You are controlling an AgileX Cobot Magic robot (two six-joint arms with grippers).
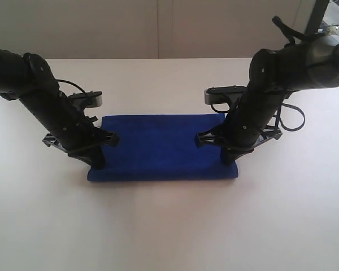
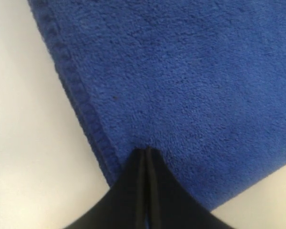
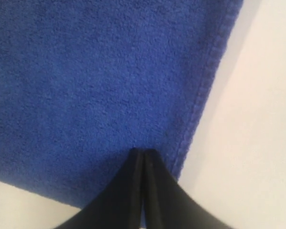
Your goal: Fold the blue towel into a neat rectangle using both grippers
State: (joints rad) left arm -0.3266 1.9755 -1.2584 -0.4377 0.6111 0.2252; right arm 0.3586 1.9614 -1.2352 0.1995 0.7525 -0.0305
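Observation:
The blue towel (image 1: 161,147) lies flat on the white table as a wide rectangle, its hemmed side edges showing in both wrist views. My left gripper (image 1: 98,165) points down onto the towel's near left corner. In the left wrist view the towel (image 2: 181,71) fills most of the frame and the left gripper (image 2: 146,150) is shut, its tips sunk into the fleece with a sliver of blue between the fingers. My right gripper (image 1: 230,161) stands on the near right corner. The right wrist view shows that gripper (image 3: 142,151) shut the same way on the towel (image 3: 86,71) beside the hem.
The white table (image 1: 169,226) stretches bare around the towel, with a pale wall behind it. Both black arms lean in from the sides, cables hanging by the right one (image 1: 291,116).

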